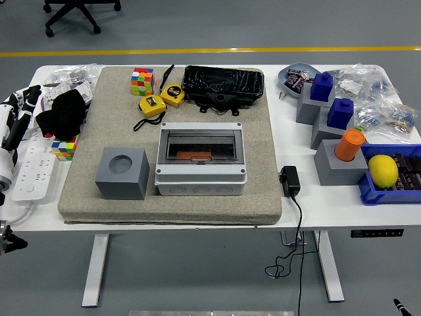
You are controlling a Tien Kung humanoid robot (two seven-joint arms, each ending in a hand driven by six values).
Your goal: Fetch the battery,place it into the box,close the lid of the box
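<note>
One hand only is in view, the left hand [20, 108], at nine o'clock on the counter [309, 201]; whether its fingers are spread or curled, I cannot tell. At centre sits the box [201, 158], grey hard plastic, smoky clear lid down, an orange battery [193, 156] apparently inside. Looks nearly done; next, check the lid latches. Beside it, a matte grey cube [122, 172] with a round socket, on a coarse beige mat [263, 178].

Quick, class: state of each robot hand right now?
Left hand: at the table's left edge, holding nothing visible; open or closed cannot be told.
Right hand: not in view.
</note>
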